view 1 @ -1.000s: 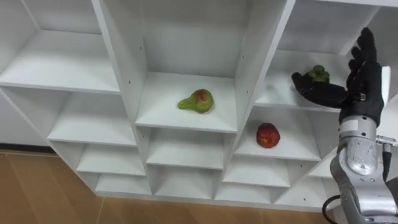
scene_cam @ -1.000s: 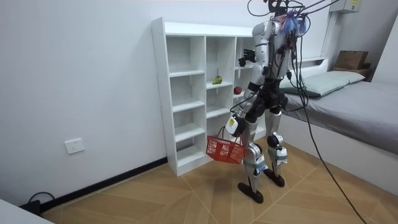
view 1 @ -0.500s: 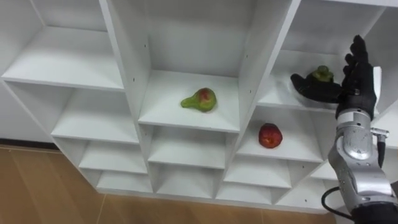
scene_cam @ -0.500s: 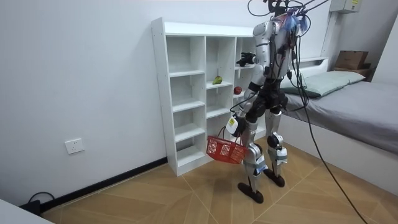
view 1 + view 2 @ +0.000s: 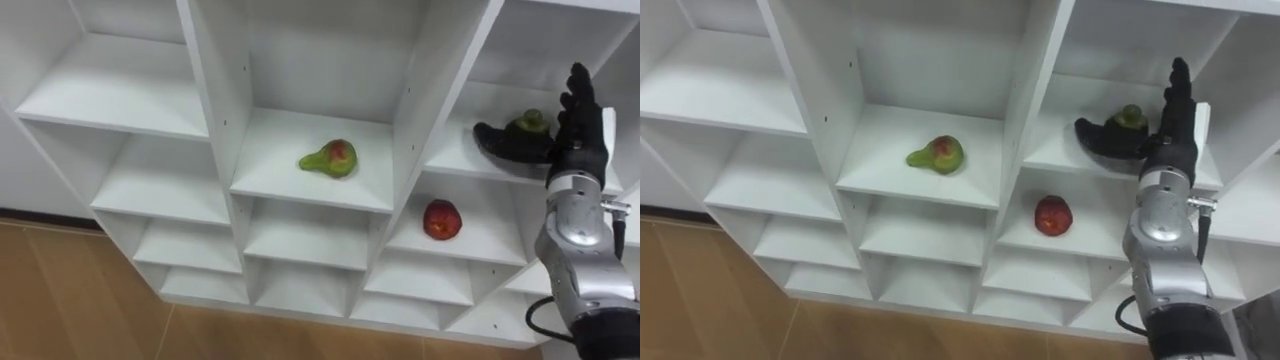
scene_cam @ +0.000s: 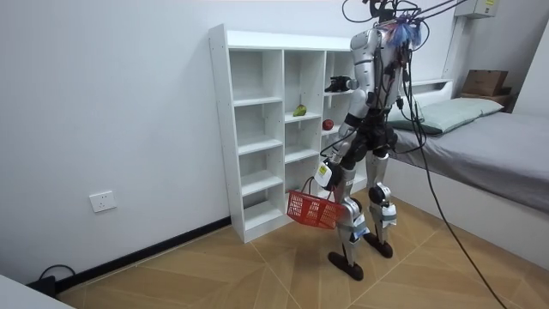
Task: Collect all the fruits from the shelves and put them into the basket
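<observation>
A white closet [image 5: 415,110] of open cubbies stands before me. My right hand [image 5: 575,130] reaches into the upper right cubby, open. Its thumb lies in front of a small green fruit [image 5: 528,122] and its straight fingers stand at the fruit's right. One cubby lower lies a red apple [image 5: 441,219]. A green pear with a red blush [image 5: 330,158] lies in the middle column. In the room view my left hand [image 6: 324,174] hangs low beside my leg, shut on the handle of a red basket [image 6: 315,209].
The closet's upright partitions [image 5: 218,100] flank each cubby closely. The other cubbies hold nothing. I stand on the wooden floor [image 6: 257,275] right in front of the closet's right columns. A bed [image 6: 480,137] stands behind me at the room view's right.
My right hand has gone deeper into the upper right cubby, closing up to the green fruit. The eye view has shifted a little. The basket still hangs from my left hand.
</observation>
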Controlling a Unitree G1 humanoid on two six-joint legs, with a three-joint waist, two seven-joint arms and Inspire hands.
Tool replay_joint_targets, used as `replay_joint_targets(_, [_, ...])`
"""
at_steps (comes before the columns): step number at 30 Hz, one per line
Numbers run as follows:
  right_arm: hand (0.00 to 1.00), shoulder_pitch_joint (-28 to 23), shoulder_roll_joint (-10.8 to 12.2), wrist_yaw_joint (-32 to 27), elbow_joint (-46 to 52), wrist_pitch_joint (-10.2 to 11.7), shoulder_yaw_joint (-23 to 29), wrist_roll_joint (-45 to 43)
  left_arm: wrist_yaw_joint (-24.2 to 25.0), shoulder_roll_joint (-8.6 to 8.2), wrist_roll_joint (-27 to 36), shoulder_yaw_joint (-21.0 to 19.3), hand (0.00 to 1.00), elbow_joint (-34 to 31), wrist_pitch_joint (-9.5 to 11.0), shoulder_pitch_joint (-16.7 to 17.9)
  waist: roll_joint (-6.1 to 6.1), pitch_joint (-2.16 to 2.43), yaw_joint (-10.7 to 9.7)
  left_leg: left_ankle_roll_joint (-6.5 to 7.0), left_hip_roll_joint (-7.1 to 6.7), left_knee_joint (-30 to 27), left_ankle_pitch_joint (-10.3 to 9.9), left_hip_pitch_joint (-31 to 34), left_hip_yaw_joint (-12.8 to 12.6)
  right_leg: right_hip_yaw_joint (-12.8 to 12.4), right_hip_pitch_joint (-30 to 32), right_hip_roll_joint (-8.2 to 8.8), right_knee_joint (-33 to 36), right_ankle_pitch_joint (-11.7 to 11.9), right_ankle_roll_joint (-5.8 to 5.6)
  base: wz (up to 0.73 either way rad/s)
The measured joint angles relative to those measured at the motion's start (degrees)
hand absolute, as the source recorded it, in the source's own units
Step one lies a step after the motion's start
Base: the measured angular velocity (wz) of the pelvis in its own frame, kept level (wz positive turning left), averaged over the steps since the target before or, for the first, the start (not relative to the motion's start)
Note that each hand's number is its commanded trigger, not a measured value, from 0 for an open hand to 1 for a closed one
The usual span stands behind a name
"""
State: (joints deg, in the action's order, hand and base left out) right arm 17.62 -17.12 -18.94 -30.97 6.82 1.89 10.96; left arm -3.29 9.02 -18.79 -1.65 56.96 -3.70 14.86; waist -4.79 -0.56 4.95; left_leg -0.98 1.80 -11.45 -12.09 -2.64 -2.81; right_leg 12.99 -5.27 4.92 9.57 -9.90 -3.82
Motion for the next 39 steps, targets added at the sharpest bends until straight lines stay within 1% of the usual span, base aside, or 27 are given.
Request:
replay_joint_targets(3, [0.00, 1.64, -0.55, 1.24, -2.62, 0.17, -0.01, 0.02, 0.00, 0.15, 0.04, -0.04, 1.00, 0.44, 0.01, -0.13, -0.13, -0.08, 0.04, 0.00, -0.02, -0.04, 0.05, 0.04, 0.00, 0.09, 0.01, 0.03, 0.02, 0.00, 0.00, 0.00])
replay_joint_targets(8, [0.00, 1.92, -1.25, 2.60, -3.87, 0.40, -0.01, 0.00, 0.04, 0.21, 0.13, -0.06, 1.00, 0.44, 0.00, -0.15, -0.21, -0.08, 0.02, 0.00, -0.04, -0.22, 0.05, 0.06, -0.06, 0.19, -0.13, 0.03, 0.02, 0.01, 0.01, 0.00])
replay_joint_targets(14, [0.00, 1.95, -1.28, 3.71, -5.83, 2.05, -0.02, -0.02, 0.01, 0.44, 0.63, 0.07, 1.00, 0.45, 0.01, -0.31, -0.10, -0.11, -0.05, 0.00, -0.03, -0.40, 0.05, 0.07, 0.16, 0.64, -0.47, 0.04, 0.01, 0.02, 0.02, 0.02])
replay_joint_targets(16, [0.00, 2.05, -1.33, 4.27, -6.91, 2.98, 0.01, -0.02, 0.02, 0.63, 0.63, 0.11, 1.00, 0.44, 0.03, -0.32, 0.10, -0.16, -0.12, 0.00, -0.03, -0.40, 0.05, 0.05, 0.25, 0.81, -0.68, 0.04, 0.01, 0.02, 0.02, 0.02])
replay_joint_targets(18, [0.00, 2.06, -1.33, 4.58, -7.17, 3.24, 0.02, -0.18, 0.03, 0.68, 0.63, 0.13, 1.00, 0.41, 0.03, -0.30, 0.12, -0.14, -0.15, 0.00, -0.03, -0.35, 0.05, 0.07, 0.31, 0.96, -0.76, 0.04, 0.01, 0.02, 0.02, 0.00])
replay_joint_targets(19, [0.00, 2.05, -1.33, 4.73, -7.26, 3.29, 0.02, -0.49, 0.08, 0.67, 0.63, 0.14, 1.00, 0.40, 0.03, -0.26, 0.35, -0.25, -0.21, -0.01, -0.03, -0.35, 0.04, 0.07, 0.31, 0.97, -0.79, 0.03, 0.00, 0.02, 0.02, 0.00])
replay_joint_targets(21, [0.00, 2.05, -1.32, 4.83, -8.44, 4.29, 0.03, -0.84, 0.07, 0.67, 0.63, 0.13, 1.00, 0.08, 0.04, -0.11, 0.39, -0.24, -0.26, -0.01, -0.03, -0.34, 0.04, 0.07, 0.36, 0.98, -0.81, 0.03, 0.00, 0.02, 0.02, 0.00])
replay_joint_targets(23, [0.00, 2.04, -1.31, 4.89, -8.62, 4.66, 0.01, -1.16, 0.00, 0.67, 0.66, 0.13, 1.00, -0.10, 0.05, -0.23, 0.49, -0.16, -0.32, -0.01, -0.03, -0.34, 0.04, 0.14, 0.43, 0.98, -0.74, 0.03, 0.00, 0.02, 0.02, 0.00])
replay_joint_targets(25, [0.00, 1.79, -1.30, 4.83, -8.71, 5.07, -0.09, -1.39, -0.16, 0.66, 1.20, 0.20, 1.00, -0.10, 0.05, -0.48, 0.80, 0.14, -0.27, -0.01, -0.03, -0.39, 0.04, -0.01, 0.48, 1.03, -0.72, 0.02, -0.01, 0.02, 0.03, 0.00])
replay_joint_targets(26, [0.50, 1.73, -1.30, 4.76, -8.83, 5.22, -0.09, -1.71, -0.22, 0.66, 1.26, 0.20, 1.00, -0.10, 0.05, -0.62, 0.91, 0.22, -0.30, -0.01, -0.03, -0.42, 0.04, 0.00, 0.54, 1.07, -0.73, 0.02, -0.02, 0.02, 0.03, 0.00])
replay_joint_targets(27, [0.88, 1.56, -1.30, 4.72, -9.03, 5.66, -0.08, -2.58, -0.40, 0.66, 1.41, 0.20, 1.00, -0.10, 0.05, -0.97, 1.07, 0.32, -0.30, -0.02, -0.04, -0.46, 0.05, 0.01, 0.63, 1.14, -0.76, 0.02, -0.03, 0.02, 0.03, 0.03])
replay_joint_targets(28, [1.00, 1.51, -1.30, 4.74, -9.11, 5.79, -0.08, -2.71, -0.65, 0.66, 2.27, 0.19, 1.00, -0.10, 0.12, -1.33, 1.19, 0.45, -0.29, -0.04, -0.04, -0.47, 0.06, -0.04, 0.66, 1.21, -0.84, 0.02, -0.05, 0.02, 0.03, 0.00])
replay_joint_targets(30, [1.00, 1.48, -1.30, 4.68, -9.23, 5.81, -0.08, -3.05, -1.08, 0.66, 3.52, 0.17, 1.00, -0.10, 0.62, -1.88, 1.27, 0.51, -0.28, -0.06, -0.04, -0.47, 0.08, -0.18, 0.71, 1.24, -1.05, 0.02, -0.06, 0.02, 0.03, 0.00])
replay_joint_targets(33, [1.00, 1.46, -1.31, 3.88, -9.96, 6.20, -0.04, -4.07, -1.27, 0.67, 4.01, 0.20, 1.00, -0.10, 1.69, -2.33, 1.31, 0.45, -0.19, -0.06, -0.04, -0.43, 0.08, -0.80, 0.73, 1.25, -1.59, 0.02, -0.14, 0.02, 0.03, 0.00])
replay_joint_targets(39, [1.00, 0.69, -1.77, 1.38, -10.93, 7.07, 0.67, -4.77, -1.27, 0.67, 4.79, 0.75, 1.00, -0.01, 1.89, -2.98, 1.12, 0.55, -0.16, -0.07, -0.02, -0.26, 0.07, -1.04, 0.72, 1.10, -2.02, -0.04, -0.15, 0.02, 0.03, 0.00])
